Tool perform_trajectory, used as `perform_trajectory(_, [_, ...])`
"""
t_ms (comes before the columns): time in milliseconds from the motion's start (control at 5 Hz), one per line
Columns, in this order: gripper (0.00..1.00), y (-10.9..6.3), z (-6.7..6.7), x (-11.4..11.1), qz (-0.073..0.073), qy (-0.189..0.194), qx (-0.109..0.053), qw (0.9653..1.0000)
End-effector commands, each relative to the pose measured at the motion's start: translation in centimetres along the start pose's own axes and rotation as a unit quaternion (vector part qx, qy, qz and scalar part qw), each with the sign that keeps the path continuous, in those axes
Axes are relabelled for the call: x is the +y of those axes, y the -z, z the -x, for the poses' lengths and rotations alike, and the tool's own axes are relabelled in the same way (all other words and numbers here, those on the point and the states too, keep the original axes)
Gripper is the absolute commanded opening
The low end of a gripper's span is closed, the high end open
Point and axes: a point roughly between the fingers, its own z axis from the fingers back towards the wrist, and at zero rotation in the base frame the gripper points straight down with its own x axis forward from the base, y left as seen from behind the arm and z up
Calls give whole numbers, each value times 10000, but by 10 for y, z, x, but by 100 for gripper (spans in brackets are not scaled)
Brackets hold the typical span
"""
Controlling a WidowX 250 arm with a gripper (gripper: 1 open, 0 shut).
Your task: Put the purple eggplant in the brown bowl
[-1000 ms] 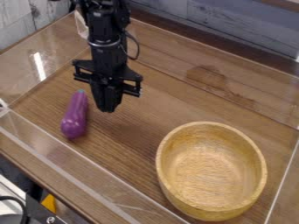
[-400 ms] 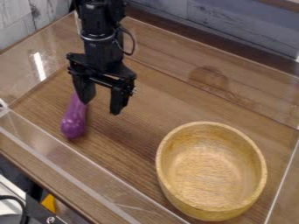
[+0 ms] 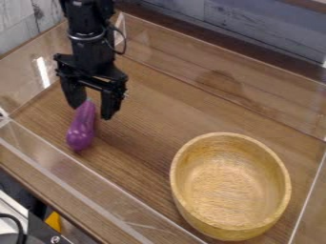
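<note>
The purple eggplant lies on the wooden tabletop at the left, its narrow end pointing up the picture. My gripper hangs straight down around that upper end, open, with one finger on each side and the eggplant between them. I cannot tell whether the fingertips touch the eggplant. The brown bowl, wide and empty, sits at the lower right, well apart from both.
A clear plastic wall runs along the table's near edge and up the left side. The wooden tabletop stretches between the eggplant and the bowl. Dark cables trail down the arm behind the gripper.
The gripper went from shut to open and moved left, from beside the eggplant's right side to around its upper end. Eggplant and bowl have not moved.
</note>
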Motion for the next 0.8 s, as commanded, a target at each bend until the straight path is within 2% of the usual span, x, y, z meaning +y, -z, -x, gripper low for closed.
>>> perform_trajectory(0, [100,3,-6,5,-94,-186,-118,9997])
perform_trajectory(400, [100,15,-16,13,-200,-243,-76,9995])
perform_trajectory(600, [100,15,-12,17,-237,-478,-37,9986])
